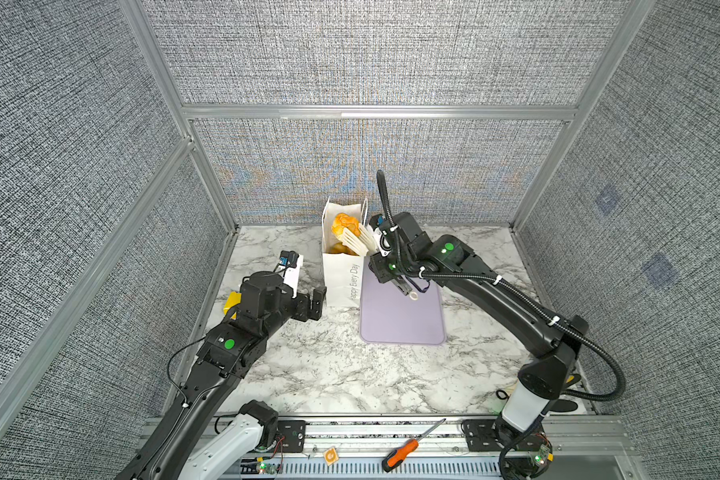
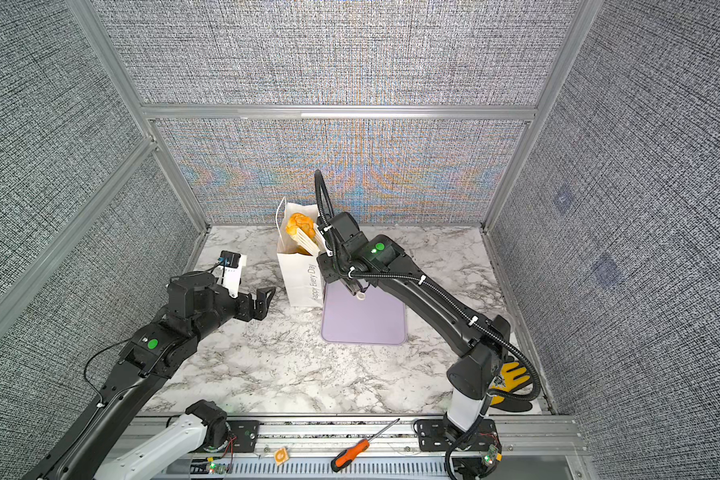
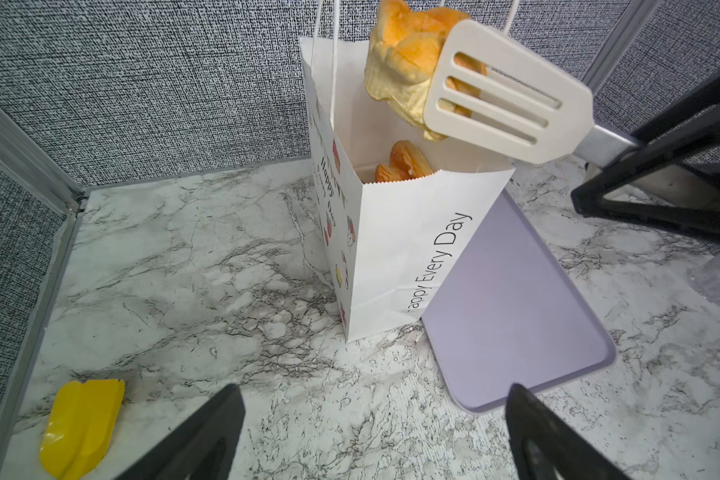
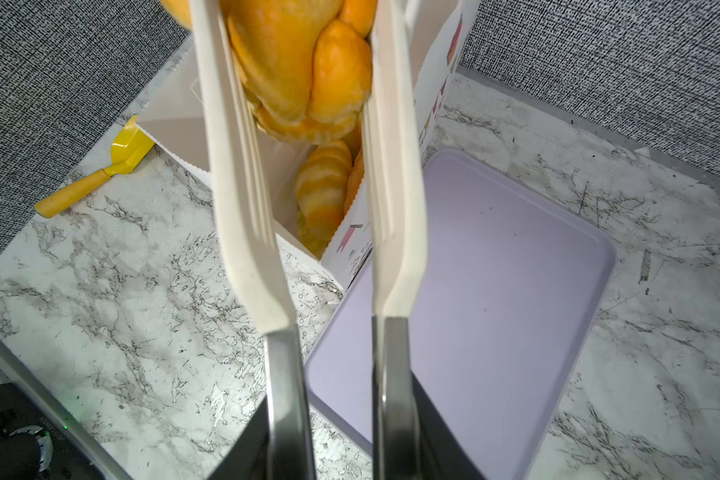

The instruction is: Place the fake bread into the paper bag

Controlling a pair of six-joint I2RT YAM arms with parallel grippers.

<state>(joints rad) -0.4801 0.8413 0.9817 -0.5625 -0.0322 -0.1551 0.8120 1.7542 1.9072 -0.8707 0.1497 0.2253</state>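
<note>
Bread in tongs: lumpy, glossy golden toy pastry (image 1: 345, 224) (image 2: 300, 224) (image 3: 404, 70) (image 4: 304, 70), pinched between the two heads of white slotted tongs with steel arms (image 1: 360, 241) (image 3: 508, 95) (image 4: 242, 187). It hangs over the bag's open mouth. Both wrist views cut off its top, so its kind is hard to call.
Bag: tall white paper bag with thin handles and grey "Happy Every Day" lettering (image 1: 341, 274) (image 2: 300, 278) (image 3: 395, 249), upright on the grey-veined white marble tabletop (image 1: 329, 365).
Bread in bag: ridged golden croissants (image 3: 404, 162) (image 4: 323, 187) lie low inside. Only their tops show past the rim, so I cannot tell how many there are.
Tray: flat lilac tray (image 1: 400, 320) (image 3: 516, 299) (image 4: 495, 270) lies just beside the bag. The bag hides its near corner, so I cannot tell whether they touch.
Right gripper (image 4: 341, 440) (image 1: 376, 251): clamped on the tongs' steel arms. Its black fingers show only at the frame edge of its wrist view, and wrist and cable cover most of it in both top views.
Left gripper (image 1: 313, 305) (image 2: 262, 302) (image 3: 375, 399): jaws spread wide, holding nothing, near the bag and apart from it.
Scoop: yellow plastic scoop (image 3: 80, 424) (image 4: 113, 166) on the tabletop by the left wall. The left arm covers most of it in a top view (image 1: 231, 301).
Front rail: orange-handled screwdriver (image 1: 404, 451).
Right arm's base: yellow-and-black glove (image 2: 512, 376), partly behind the arm.
</note>
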